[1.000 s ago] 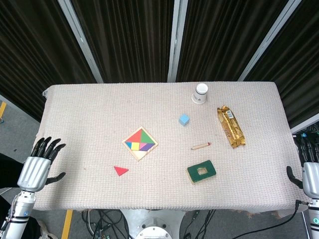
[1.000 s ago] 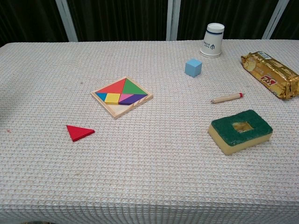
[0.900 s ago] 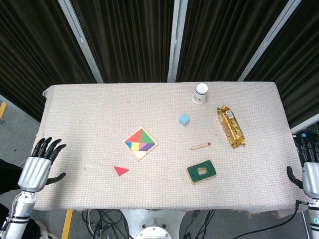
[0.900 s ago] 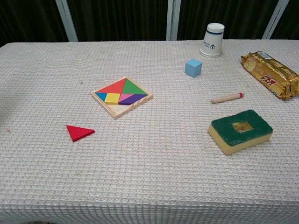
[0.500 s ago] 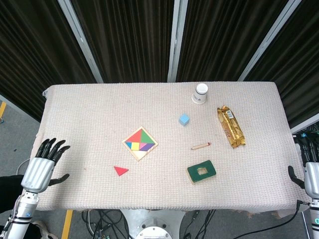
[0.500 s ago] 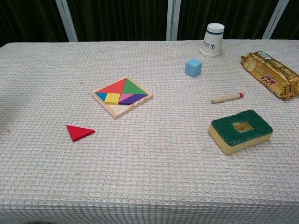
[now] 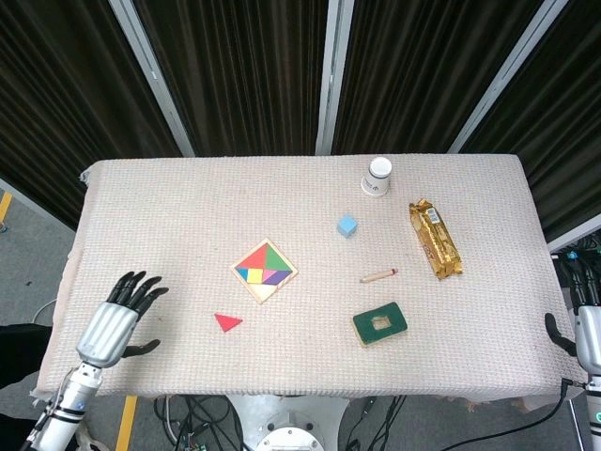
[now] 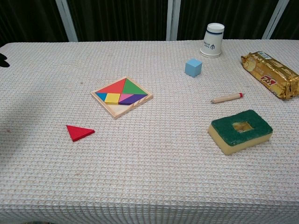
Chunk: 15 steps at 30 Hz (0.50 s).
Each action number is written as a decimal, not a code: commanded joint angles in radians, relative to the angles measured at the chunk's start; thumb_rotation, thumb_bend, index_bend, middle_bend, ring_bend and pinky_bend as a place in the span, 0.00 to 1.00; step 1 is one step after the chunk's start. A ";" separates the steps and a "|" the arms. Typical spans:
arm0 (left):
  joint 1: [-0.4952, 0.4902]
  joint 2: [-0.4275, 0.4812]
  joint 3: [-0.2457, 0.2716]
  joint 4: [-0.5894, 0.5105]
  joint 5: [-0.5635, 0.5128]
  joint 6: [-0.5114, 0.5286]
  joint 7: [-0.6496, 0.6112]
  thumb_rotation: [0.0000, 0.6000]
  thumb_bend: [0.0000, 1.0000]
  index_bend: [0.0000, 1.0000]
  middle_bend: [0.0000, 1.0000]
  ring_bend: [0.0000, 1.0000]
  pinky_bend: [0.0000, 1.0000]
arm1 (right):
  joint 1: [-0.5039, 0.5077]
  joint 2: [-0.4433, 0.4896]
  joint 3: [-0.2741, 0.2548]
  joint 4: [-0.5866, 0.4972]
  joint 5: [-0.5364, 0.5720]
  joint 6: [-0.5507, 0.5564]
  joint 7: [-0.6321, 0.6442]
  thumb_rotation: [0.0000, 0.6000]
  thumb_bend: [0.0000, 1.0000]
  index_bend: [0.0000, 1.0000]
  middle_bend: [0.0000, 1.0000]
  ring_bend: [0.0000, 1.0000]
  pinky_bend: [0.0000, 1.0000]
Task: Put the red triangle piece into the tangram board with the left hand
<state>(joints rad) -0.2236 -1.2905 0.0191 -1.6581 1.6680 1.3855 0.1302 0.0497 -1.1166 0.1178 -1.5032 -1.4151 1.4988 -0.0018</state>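
Task status: not started in any effective sense; pick-up, transfer and insertion all outstanding. Red triangle piece flat on table cloth, just beside the near-left corner of the tangram board, not touching it. Board partly filled with coloured pieces; empty slot along its near edge, as judged from the chest view. Left hand released, fingers spread, holding nothing, over the near-left part of the table, well apart from the triangle. Right hand only partly visible at the right table edge; closure cannot be determined.

Change against the frame one second earlier: left hand moved inward from over the left table edge to further over the cloth, toward the triangle. Triangle and board unmoved. Right hand essentially unchanged.

Next, by judgement: reach to the triangle, then grasp.
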 commanded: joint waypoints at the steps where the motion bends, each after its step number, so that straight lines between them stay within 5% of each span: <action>1: -0.020 -0.033 -0.007 -0.004 -0.007 -0.025 -0.015 1.00 0.06 0.19 0.11 0.00 0.01 | 0.002 -0.003 -0.002 0.002 0.001 -0.006 0.000 1.00 0.30 0.00 0.00 0.00 0.00; 15: -0.111 -0.143 -0.001 0.027 -0.052 -0.189 -0.033 1.00 0.06 0.20 0.10 0.00 0.01 | 0.003 0.000 0.001 0.015 0.006 -0.012 0.020 1.00 0.30 0.00 0.00 0.00 0.00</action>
<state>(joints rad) -0.3278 -1.4259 0.0179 -1.6357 1.6216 1.2041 0.0984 0.0524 -1.1171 0.1188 -1.4888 -1.4090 1.4869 0.0181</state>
